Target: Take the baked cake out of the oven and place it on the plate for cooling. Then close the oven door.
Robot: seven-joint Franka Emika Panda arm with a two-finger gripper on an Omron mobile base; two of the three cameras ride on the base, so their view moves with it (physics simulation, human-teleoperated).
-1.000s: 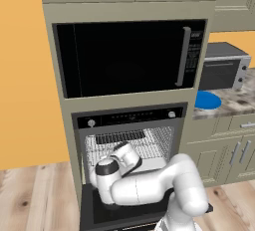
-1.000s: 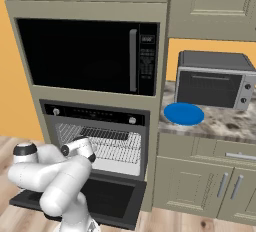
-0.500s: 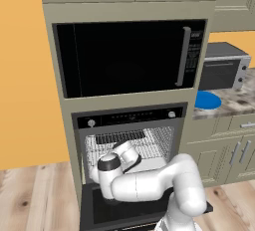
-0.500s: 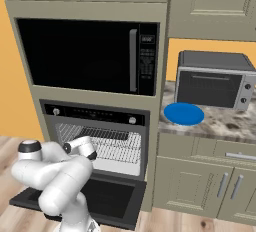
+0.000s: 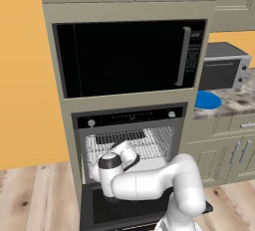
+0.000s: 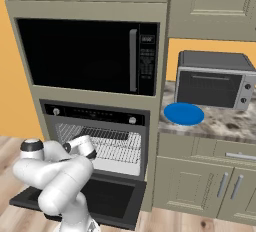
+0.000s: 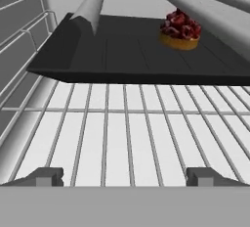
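Observation:
The baked cake [image 7: 180, 33], a small brown round topped with dark red, sits on a flat black tray [image 7: 117, 50] resting on the wire rack [image 7: 127, 123] inside the oven [image 5: 130, 119]. My gripper [image 7: 126, 177] is open just inside the oven mouth, low over the rack, with the cake ahead and to the right, well beyond the fingertips [image 7: 46, 176]. Nothing is between them. The oven door [image 5: 99, 210] hangs open and flat below my hand [image 5: 124, 154]. The blue plate [image 6: 183, 113] lies on the counter to the right of the oven.
A large black microwave [image 5: 124, 56] is built in above the oven. A silver toaster oven [image 6: 212, 86] stands behind the plate on the speckled counter [image 6: 230, 123]. Rack rails and the oven's side wall [image 7: 19, 30] close in on the left of the hand.
The arm's elbow has shifted slightly; the hand stays at the oven mouth with the gripper still open. Cake, plate and door have not moved.

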